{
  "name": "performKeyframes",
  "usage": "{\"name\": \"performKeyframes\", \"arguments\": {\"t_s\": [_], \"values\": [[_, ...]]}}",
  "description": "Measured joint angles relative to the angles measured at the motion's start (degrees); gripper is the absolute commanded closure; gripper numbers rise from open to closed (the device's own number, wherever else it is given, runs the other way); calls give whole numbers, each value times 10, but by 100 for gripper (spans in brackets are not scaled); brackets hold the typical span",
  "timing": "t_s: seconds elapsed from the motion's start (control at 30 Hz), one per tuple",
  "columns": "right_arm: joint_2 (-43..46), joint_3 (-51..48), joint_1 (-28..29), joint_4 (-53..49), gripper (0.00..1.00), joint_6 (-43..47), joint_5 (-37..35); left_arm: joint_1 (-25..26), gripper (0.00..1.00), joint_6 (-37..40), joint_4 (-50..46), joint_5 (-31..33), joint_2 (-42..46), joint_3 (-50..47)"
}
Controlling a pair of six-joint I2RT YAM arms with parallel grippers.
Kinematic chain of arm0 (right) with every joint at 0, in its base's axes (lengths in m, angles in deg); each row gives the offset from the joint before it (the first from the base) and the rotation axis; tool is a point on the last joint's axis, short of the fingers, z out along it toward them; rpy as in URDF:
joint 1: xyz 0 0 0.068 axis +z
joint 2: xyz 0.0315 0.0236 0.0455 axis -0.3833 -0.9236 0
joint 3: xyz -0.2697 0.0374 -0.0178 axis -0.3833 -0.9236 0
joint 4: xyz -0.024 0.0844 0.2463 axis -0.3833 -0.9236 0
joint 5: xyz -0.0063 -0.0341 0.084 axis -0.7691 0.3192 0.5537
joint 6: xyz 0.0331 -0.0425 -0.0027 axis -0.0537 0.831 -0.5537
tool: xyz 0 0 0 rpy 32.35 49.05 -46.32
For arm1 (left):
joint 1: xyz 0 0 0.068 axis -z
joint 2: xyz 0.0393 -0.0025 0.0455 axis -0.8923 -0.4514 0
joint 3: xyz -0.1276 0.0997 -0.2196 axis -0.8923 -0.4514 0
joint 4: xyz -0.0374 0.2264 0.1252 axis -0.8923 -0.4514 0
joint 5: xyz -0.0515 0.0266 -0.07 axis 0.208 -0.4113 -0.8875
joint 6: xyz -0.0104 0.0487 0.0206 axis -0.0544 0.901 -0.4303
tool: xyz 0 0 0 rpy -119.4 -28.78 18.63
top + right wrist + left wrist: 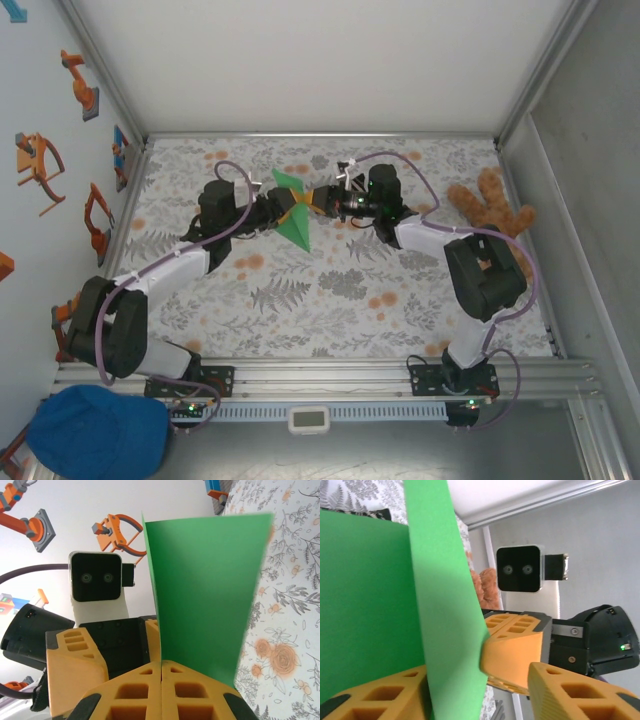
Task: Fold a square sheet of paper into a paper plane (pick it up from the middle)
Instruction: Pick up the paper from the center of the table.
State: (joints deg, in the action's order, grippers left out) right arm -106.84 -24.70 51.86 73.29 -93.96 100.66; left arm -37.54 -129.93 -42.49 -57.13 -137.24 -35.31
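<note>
The square sheet of paper [297, 236], creased along a fold and standing on edge, hangs in the air over the middle of the tabletop [330, 300], between my two hands. My right hand [161, 672] has its fingers pressed together on the fold, and the green panel rises straight out of the seam between them. My left hand [479, 696] faces it from the other side with fingers spread. The sheet passes between them, close to one finger and apart from the other, so I judge that it grips nothing.

The step looks to me like a re-grip for the next fold. To do it well I'd hold the right pinch firm and bring the left fingers square to the crease, just beside the right fingertips. Then I'd close on both layers without skewing them. Releasing the right before the left has bitten could drop the sheet. The teddy bear [490, 205] lies well apart on the right.
</note>
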Motion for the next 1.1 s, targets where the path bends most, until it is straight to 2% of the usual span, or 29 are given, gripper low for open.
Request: {"name": "performKeyframes", "arguments": {"t_s": [0.13, 0.43, 0.77, 0.9, 1.1], "values": [[2, 0, 0, 5, 100, -7, 2, 0, 60, 0, 12, -2, 1, 0], [10, 0, 0, 13, 100, -23, 2, 0, 65, 5, 11, -4, 10, -9], [13, -2, -1, 35, 100, -45, 2, -2, 79, 5, 23, -8, 10, -14], [13, -2, -1, 35, 100, -50, 4, -2, 80, 5, 30, -11, 10, -14], [13, -2, -5, 35, 91, -56, 4, -5, 85, 4, 37, -12, 10, -14]]}}
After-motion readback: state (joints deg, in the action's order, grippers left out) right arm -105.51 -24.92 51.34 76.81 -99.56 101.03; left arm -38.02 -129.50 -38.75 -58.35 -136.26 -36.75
